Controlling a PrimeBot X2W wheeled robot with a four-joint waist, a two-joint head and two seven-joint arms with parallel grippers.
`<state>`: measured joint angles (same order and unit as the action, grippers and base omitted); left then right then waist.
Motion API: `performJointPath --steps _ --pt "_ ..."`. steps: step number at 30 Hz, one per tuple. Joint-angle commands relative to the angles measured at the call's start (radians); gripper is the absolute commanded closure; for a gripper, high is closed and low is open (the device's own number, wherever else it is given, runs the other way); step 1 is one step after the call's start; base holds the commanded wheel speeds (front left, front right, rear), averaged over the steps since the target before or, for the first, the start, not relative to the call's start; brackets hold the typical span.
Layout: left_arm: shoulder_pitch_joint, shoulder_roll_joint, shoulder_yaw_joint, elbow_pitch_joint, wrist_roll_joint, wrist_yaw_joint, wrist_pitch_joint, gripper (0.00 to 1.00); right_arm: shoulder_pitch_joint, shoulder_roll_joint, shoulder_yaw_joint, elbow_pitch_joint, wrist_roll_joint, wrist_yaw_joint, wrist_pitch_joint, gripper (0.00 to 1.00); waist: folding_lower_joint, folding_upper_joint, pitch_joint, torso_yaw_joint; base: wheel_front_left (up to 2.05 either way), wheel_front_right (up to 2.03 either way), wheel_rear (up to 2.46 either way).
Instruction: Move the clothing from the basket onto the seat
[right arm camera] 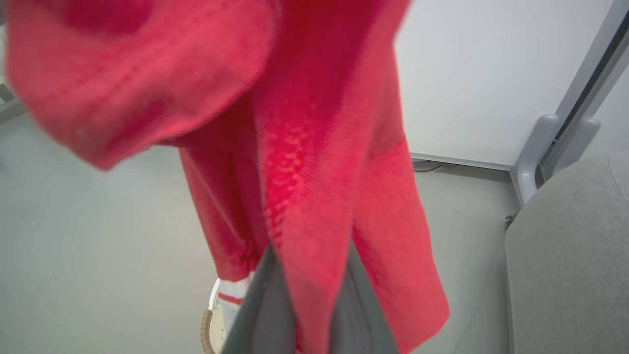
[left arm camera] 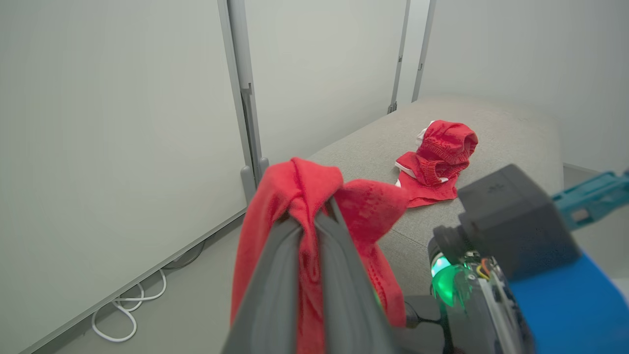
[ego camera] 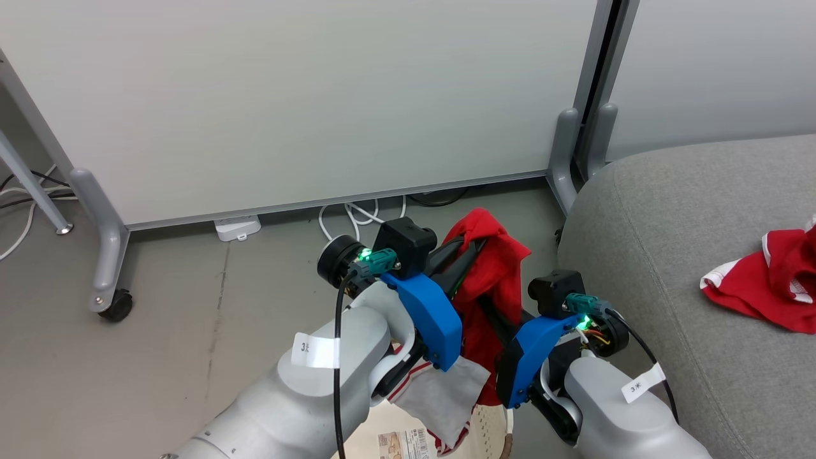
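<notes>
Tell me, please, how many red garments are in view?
2: one garment hangs from the left gripper and right gripper over the basket; another garment lies on the seat. More may hide inside.

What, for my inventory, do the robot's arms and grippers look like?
The left forearm and right forearm are pale grey. Each carries a white tag, a blue wrist cover, a black camera block, a green light and a black cable. The fingers are long, dark grey.

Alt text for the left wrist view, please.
The left gripper is shut on a red garment, holding it up above the floor. Behind it, a second red garment with white trim lies on the grey seat, beside white partition panels.
</notes>
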<state>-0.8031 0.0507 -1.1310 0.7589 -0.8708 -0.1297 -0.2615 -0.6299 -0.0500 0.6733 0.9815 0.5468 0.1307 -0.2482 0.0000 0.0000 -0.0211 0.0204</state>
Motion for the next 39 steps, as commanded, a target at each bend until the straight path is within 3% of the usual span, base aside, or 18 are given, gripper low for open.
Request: performJointPath --steps 1,18,22,24,26,39 --pt "-0.007 0.0 0.006 0.001 0.002 -0.001 -0.005 1.0 -0.016 -0.001 0.005 0.004 0.007 0.0 -0.005 1.0 0.0 0.0 0.0 -0.001 0.0 0.0 0.0" --pt "-0.001 0.0 0.017 0.013 0.01 -0.001 -0.005 0.98 -0.024 -0.001 0.037 0.023 0.055 0.0 -0.017 1.0 0.0 0.0 -0.002 -0.013 0.0 0.0 0.0" --pt "-0.001 0.0 0.025 0.011 0.017 -0.001 -0.005 0.8 -0.025 -0.001 0.041 0.023 0.063 0.0 -0.018 1.0 0.0 0.0 -0.003 -0.014 0.0 0.0 0.0" --pt "0.003 0.0 0.03 0.011 0.021 -0.001 -0.005 0.59 -0.026 -0.001 0.04 0.019 0.063 0.0 -0.018 1.0 0.0 0.0 -0.004 -0.014 0.0 0.0 0.0" --pt "0.006 0.0 0.034 0.011 0.027 -0.001 -0.005 0.02 -0.024 -0.001 0.038 0.015 0.063 0.0 -0.018 1.0 0.0 0.0 -0.004 -0.015 0.0 0.0 0.0" --pt "0.037 0.001 0.082 0.008 0.052 0.01 -0.005 0.0 -0.018 -0.001 0.011 0.007 0.059 0.0 -0.019 1.0 0.0 0.0 -0.001 -0.015 0.0 0.0 0.0"
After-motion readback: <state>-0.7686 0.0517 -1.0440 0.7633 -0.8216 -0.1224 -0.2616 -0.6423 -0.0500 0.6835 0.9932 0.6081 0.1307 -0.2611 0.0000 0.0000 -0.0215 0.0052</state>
